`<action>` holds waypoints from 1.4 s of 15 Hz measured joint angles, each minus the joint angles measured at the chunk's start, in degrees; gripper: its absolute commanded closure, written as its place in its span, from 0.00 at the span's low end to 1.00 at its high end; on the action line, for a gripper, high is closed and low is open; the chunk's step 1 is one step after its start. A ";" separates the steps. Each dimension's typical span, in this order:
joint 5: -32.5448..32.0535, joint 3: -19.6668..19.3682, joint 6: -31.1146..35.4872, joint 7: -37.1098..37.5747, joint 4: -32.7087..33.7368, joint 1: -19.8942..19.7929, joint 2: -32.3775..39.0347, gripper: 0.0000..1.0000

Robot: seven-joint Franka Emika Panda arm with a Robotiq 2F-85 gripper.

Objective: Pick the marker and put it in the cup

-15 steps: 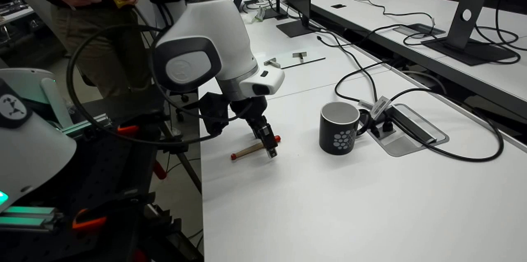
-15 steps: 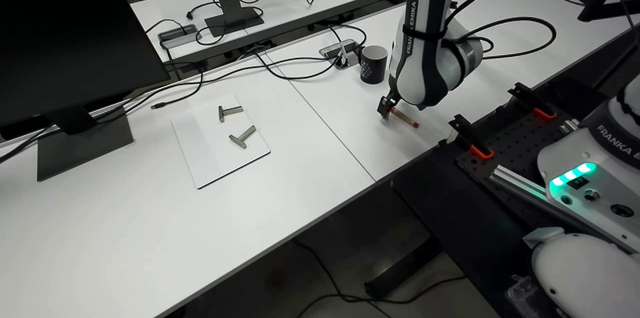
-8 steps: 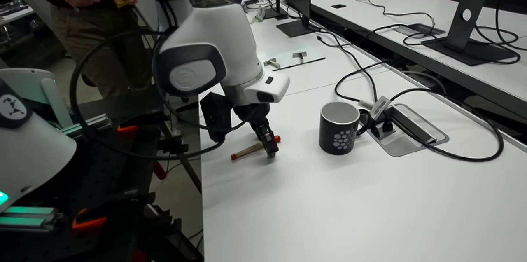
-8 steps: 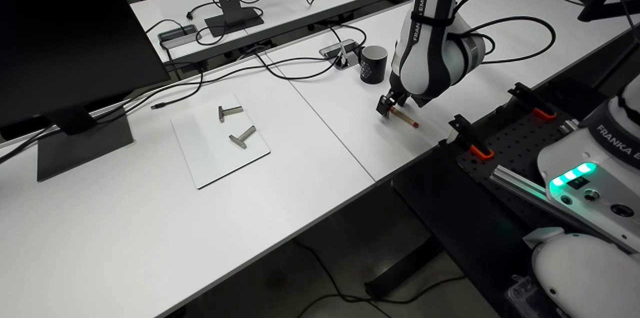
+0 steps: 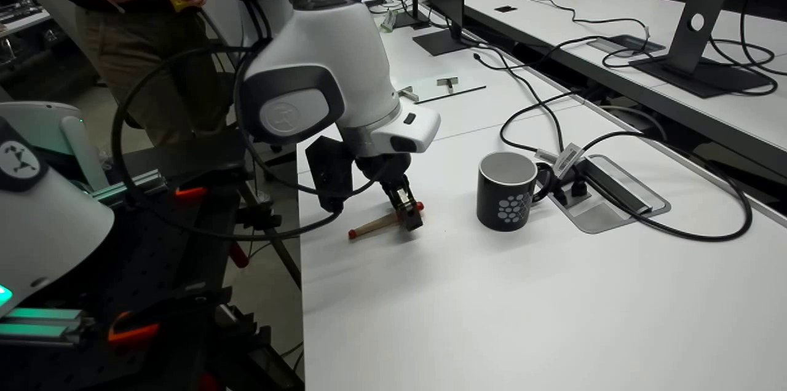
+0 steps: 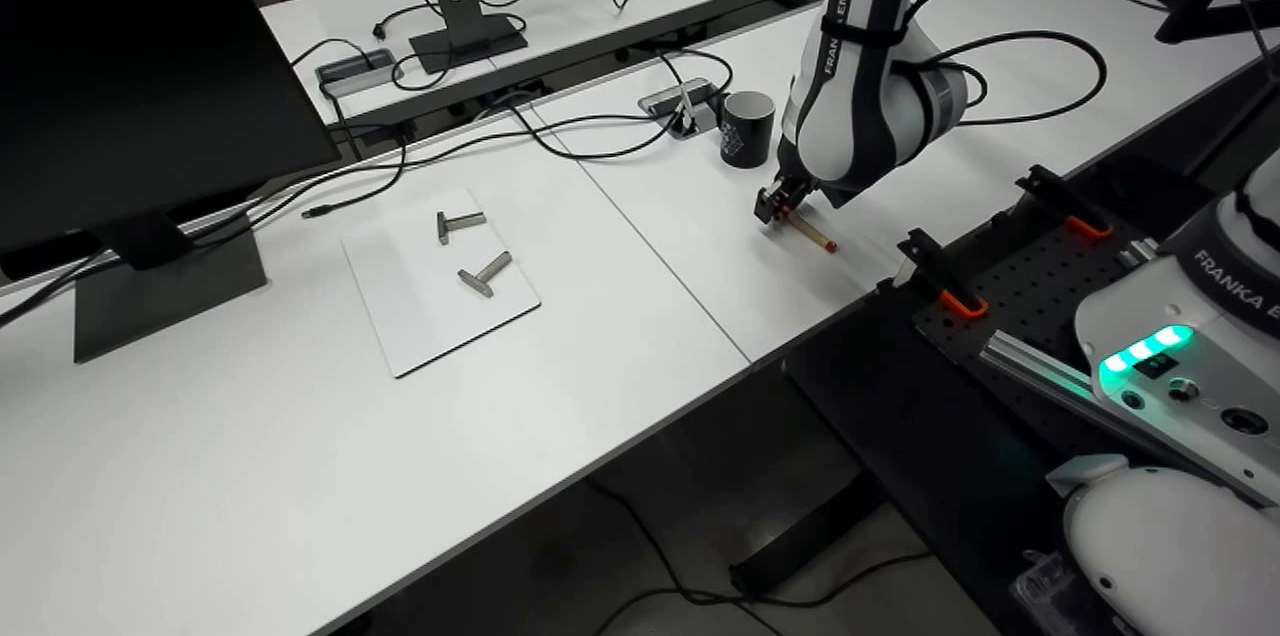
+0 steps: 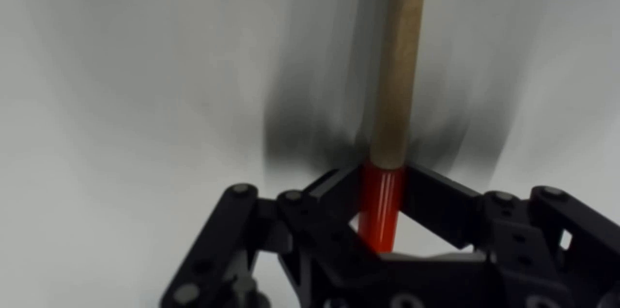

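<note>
The marker, a tan stick [image 5: 376, 226] with red ends, lies along the white table near its edge; its tan shaft [image 7: 399, 66] runs up the wrist view. Both black fingers of my gripper [image 7: 385, 192] are closing in on its red end from either side, not yet shut on it. In an exterior view the gripper [image 6: 778, 206] is low over the tabletop and covers part of that red end. The cup, a black mug [image 5: 503, 197] with white dots, stands upright a short way from the gripper and shows in both exterior views. The bottom of its inside is hidden.
Beside the mug's handle is a table power outlet [image 5: 615, 194] with plugs and looping black cables [image 5: 676, 234]. A thin white board [image 6: 420, 316] carries two T-shaped metal pieces [image 6: 487, 274]. A monitor [image 6: 140, 96] stands farther along, and clamps [image 6: 945, 276] line the table edge.
The gripper has gone from open around the marker to closing on its red end. The marker has shifted slightly toward the mug. The mug has not moved.
</note>
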 measured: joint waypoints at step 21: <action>1.21 -1.08 -0.04 0.66 2.32 1.28 -3.98 0.99</action>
